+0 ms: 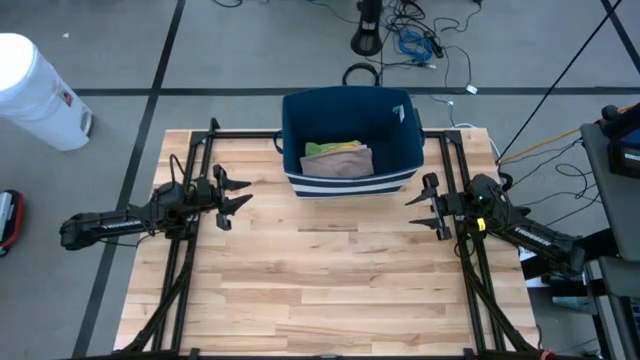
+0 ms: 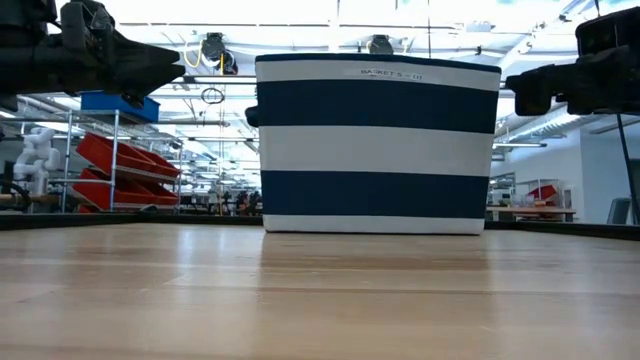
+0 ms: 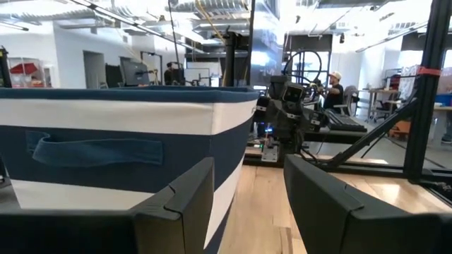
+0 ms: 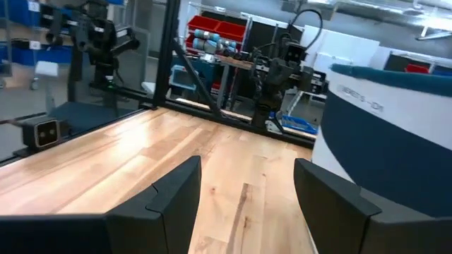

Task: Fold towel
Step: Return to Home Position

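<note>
Towels [image 1: 338, 160], folded, several in one stack: a light brown piece on top, with a greenish edge showing at the far side.

Location: inside the navy-and-white striped laundry organizer [image 1: 350, 183], which stands at the far middle of the wooden surface [image 1: 330, 280].

Handling, by my estimate: soft, light, limp cloth. It is not fragile, but the stack would likely slump or shed layers if pinched at one corner. It is best taken at opposite folded edges, both sides at once, squeezing through all layers.

Left gripper [image 1: 238, 194]: beside the organizer on its left, raised clear of the surface, fingers partly open, nothing held.

Right gripper [image 1: 418, 208]: on the organizer's right, likewise raised, fingers partly open, empty.

Neither gripper touches the organizer or the cloth. The folding job looks finished, and both arms appear parked.
</note>
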Robot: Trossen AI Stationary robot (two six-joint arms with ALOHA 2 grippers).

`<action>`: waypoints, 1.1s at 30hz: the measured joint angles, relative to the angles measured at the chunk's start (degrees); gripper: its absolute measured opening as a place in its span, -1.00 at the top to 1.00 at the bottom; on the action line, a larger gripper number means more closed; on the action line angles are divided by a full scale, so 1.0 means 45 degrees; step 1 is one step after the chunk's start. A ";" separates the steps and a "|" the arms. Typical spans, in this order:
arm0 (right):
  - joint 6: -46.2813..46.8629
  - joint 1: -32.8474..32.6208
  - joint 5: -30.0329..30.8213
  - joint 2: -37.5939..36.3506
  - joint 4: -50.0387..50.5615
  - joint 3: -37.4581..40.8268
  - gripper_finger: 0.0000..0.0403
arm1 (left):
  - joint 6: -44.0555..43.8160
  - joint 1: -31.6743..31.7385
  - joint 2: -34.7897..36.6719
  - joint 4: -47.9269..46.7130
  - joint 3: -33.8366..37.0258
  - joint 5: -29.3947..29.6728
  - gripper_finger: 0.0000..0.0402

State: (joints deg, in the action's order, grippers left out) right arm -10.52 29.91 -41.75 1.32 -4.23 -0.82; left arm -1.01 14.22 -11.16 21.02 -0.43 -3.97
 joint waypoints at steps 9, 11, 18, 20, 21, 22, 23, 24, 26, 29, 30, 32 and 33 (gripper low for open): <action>-0.0665 -0.0005 -0.1294 0.0004 0.0084 0.0000 -0.05 | 0.0008 0.0000 0.0000 0.0000 0.0000 0.0000 0.11; -0.0983 -0.0010 -0.1796 0.0005 0.0124 0.0000 -0.05 | 0.0008 0.0000 0.0000 0.0000 0.0000 0.0001 0.11; -0.1190 -0.0117 -0.2823 0.0005 0.0243 0.0000 -0.06 | 0.0015 0.0000 0.0000 0.0000 0.0000 0.0003 0.11; -0.1329 -0.0264 -0.2487 0.0010 0.0215 0.0000 -0.06 | 0.0013 0.0000 0.0000 0.0004 0.0000 0.0001 0.11; -0.1452 -0.0320 -0.2181 0.0010 0.0183 0.0000 -0.06 | 0.0017 0.0000 0.0000 0.0000 0.0000 0.0004 0.11; -0.1573 -0.0357 -0.1852 0.0010 0.0148 0.0000 -0.06 | 0.0017 0.0000 0.0000 0.0000 0.0000 0.0000 0.11; -0.1717 -0.0379 -0.1524 0.0010 0.0115 0.0000 -0.06 | 0.0017 0.0000 0.0000 0.0005 0.0000 0.0001 0.11; -0.1873 -0.0394 -0.1127 0.0010 0.0080 0.0000 -0.05 | 0.0017 0.0000 0.0000 0.0005 0.0000 0.0004 0.11; -0.1953 -0.0398 -0.0145 0.0015 0.0016 0.0000 -0.05 | 0.0017 0.0000 0.0000 0.0002 0.0000 0.0002 0.11; -0.2088 -0.0398 0.1099 0.0015 -0.0024 0.0000 -0.05 | 0.0017 0.0000 0.0000 0.0001 0.0000 0.0002 0.11; -0.2339 -0.0396 0.1252 0.0015 -0.0029 0.0000 -0.05 | 0.0017 0.0000 0.0000 0.0004 0.0000 0.0005 0.11; -0.2903 -0.0393 0.1185 0.0015 -0.0029 0.0000 -0.05 | 0.0018 0.0000 0.0000 0.0000 0.0000 0.0002 0.11; -0.3116 -0.0395 0.1138 0.0015 -0.0029 0.0000 -0.05 | 0.0018 0.0004 0.0000 0.0005 0.0000 0.0000 0.11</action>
State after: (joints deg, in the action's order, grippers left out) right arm -24.54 28.14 -36.63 1.39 -4.36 -0.82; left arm -0.93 14.24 -11.16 21.04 -0.43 -3.97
